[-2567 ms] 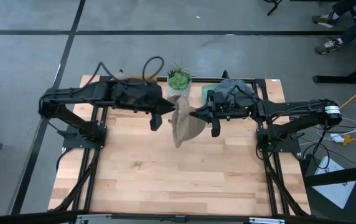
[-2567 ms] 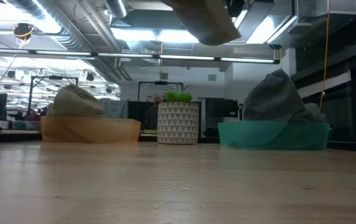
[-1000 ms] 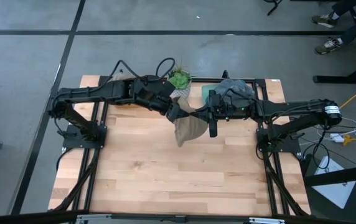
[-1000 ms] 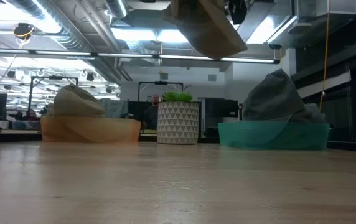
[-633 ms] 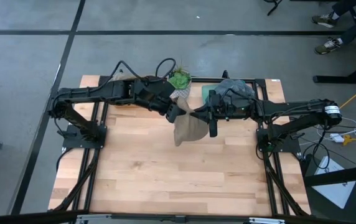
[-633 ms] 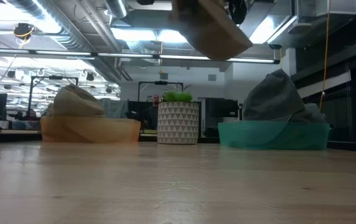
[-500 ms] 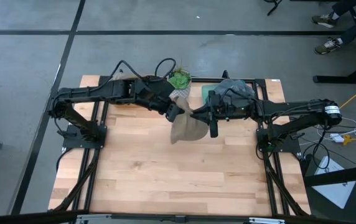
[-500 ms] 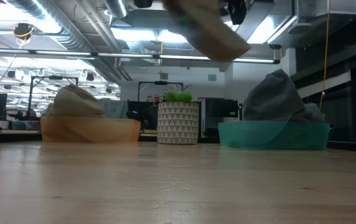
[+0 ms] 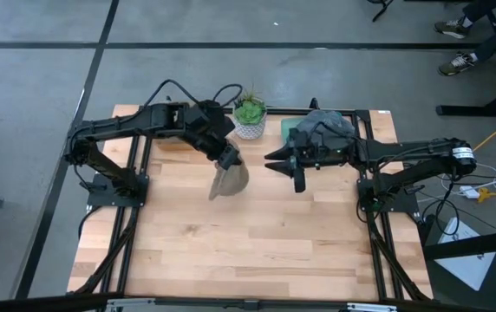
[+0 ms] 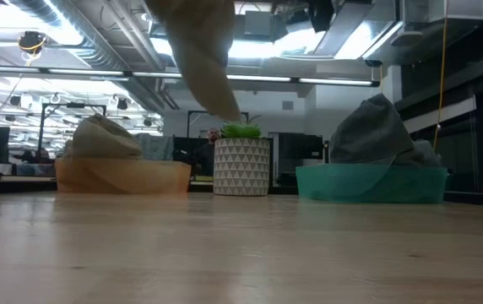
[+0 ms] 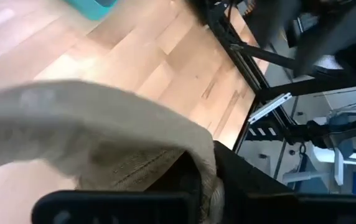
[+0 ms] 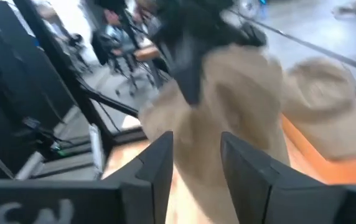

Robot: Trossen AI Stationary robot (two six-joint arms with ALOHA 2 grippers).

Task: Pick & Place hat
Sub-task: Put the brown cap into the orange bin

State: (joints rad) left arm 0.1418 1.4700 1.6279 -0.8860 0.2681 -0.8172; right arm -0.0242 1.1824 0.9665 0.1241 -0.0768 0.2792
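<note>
Tan hat point(image 9: 229, 180) hangs from left gripper point(image 9: 228, 161), jaws clamped on it; right gripper point(image 9: 284, 165) apart, fingers parted, empty.

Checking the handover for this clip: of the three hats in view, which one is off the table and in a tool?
The tan hat hanging from the left tool over the table's middle. The other tan hat sits in the orange bin, the grey hat in the teal bin.

beige hat point(image 12: 240, 118) hanging ahead, own jaws parted, nothing between
</note>
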